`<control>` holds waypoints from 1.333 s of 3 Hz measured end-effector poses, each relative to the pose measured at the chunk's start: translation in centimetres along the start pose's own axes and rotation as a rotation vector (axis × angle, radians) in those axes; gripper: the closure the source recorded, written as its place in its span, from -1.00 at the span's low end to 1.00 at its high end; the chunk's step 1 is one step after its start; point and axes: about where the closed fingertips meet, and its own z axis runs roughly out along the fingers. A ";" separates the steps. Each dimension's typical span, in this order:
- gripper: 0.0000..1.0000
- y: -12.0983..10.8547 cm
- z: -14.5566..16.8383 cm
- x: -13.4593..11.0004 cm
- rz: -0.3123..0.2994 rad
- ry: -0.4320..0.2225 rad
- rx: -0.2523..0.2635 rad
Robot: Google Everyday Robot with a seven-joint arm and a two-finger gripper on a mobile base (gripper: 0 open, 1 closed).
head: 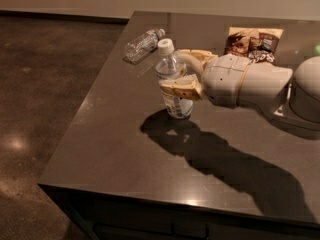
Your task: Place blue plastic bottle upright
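Observation:
The blue plastic bottle (174,86) is clear and bluish with a white cap and a white label. It stands nearly upright on the dark table (130,149), leaning slightly to the left. My gripper (178,74) reaches in from the right and its tan fingers (181,88) are closed around the bottle's middle. The bottle's base is at or just above the table surface; I cannot tell whether it touches.
A smaller crinkled clear water bottle (142,44) lies on its side at the table's far left edge. A brown snack bag (252,43) lies at the back right. The table's left and front edges drop to a dark floor (45,94).

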 end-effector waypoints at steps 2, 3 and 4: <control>1.00 -0.9 -0.3 0.6 0.057 -0.075 0.089; 1.00 -1.4 -0.4 0.5 0.094 -0.082 0.117; 1.00 -1.8 -0.4 0.6 0.130 -0.095 0.136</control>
